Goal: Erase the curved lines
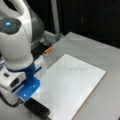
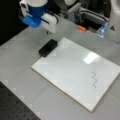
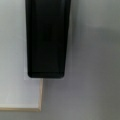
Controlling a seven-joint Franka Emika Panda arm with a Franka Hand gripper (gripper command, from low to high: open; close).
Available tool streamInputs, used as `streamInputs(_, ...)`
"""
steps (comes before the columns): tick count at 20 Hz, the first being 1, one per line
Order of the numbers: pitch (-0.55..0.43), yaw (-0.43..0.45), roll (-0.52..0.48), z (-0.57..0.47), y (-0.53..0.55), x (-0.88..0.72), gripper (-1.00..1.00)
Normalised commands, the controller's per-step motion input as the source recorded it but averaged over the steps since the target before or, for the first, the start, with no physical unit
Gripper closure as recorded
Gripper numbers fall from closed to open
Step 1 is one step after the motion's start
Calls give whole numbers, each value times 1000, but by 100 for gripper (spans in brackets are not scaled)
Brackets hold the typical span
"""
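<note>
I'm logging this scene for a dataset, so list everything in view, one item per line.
curve lines: one dark squiggle, still on the board, far from the eraser.
whiteboard: one, white with a wood edge, flat on the table.
eraser: one, black, lying at the board's short edge.
orange object: one, small, on the table beyond the board.
table: one, grey.
gripper: one, white with a blue mount, above the table just beside the eraser, holding nothing.

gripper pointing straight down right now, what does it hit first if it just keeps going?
Most likely the black eraser at the whiteboard's short edge: the wrist view looks straight down onto it. The gripper hovers above it; height gap unclear. The curve lines sit far off.
</note>
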Motion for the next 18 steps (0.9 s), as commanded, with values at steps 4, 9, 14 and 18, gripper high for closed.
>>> streamInputs(4, 162, 152, 74, -67, -137, 273, -100)
streamInputs(9, 113, 116, 105, 2, -121, 240, -100)
streamInputs(14, 91, 43, 142, -24, -87, 232, -100)
streamInputs(18, 113, 3, 149, -72, -93, 226, -100)
